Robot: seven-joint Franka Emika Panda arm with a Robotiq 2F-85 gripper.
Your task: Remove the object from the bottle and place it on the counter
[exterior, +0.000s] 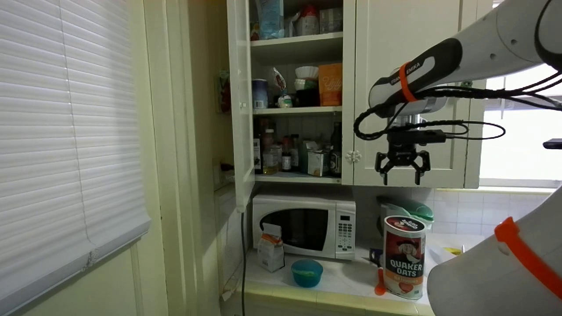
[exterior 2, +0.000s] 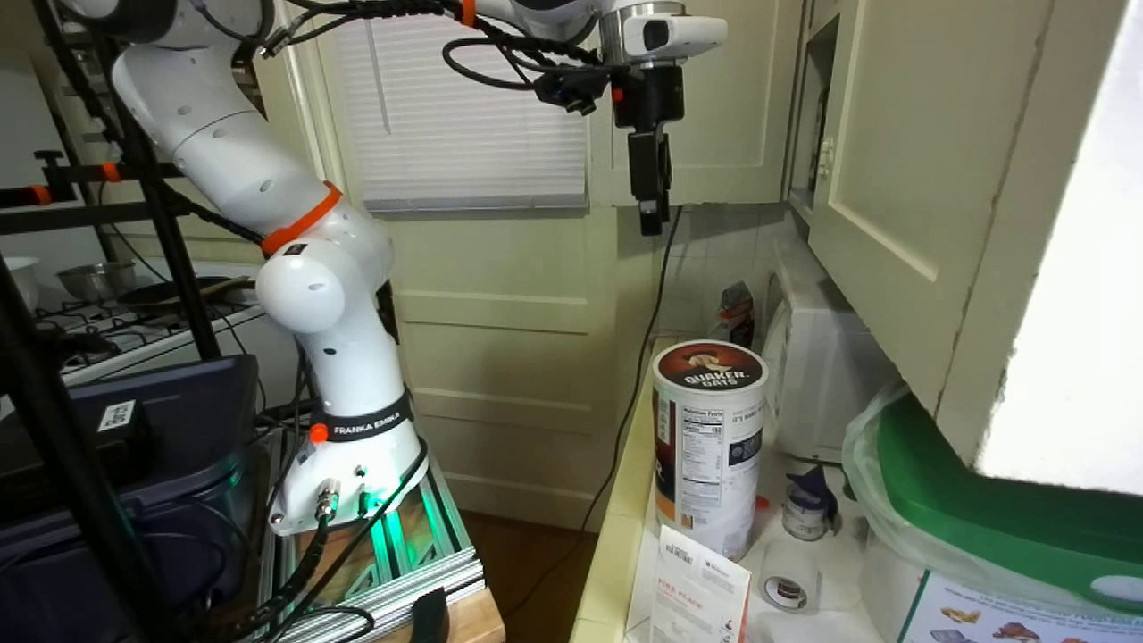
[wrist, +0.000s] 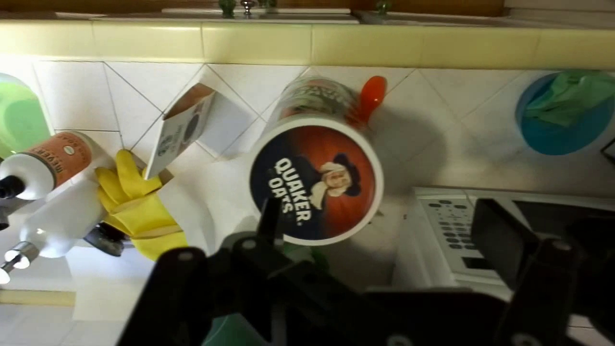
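The bottle, a wide Quaker Oats canister (exterior: 405, 259), stands upright on the whitish tiled counter (exterior: 347, 278) near its front edge. Its printed lid (wrist: 317, 182) is on, as the wrist view shows from above. My gripper (exterior: 402, 181) hangs over the canister, fingers down, with a wide space below it to the lid. In the wrist view the two fingers (wrist: 272, 216) are far apart, and nothing sits between them. The object is not in plain view.
An orange spoon (wrist: 372, 96) lies beside the canister's base. Around it are a blue bowl (exterior: 307, 273), a white bag (exterior: 271, 252), the microwave (exterior: 303, 226), a carton (exterior 2: 696, 589) and a green-lidded container (exterior 2: 982, 509). A cupboard door (exterior: 241, 109) stands ajar above.
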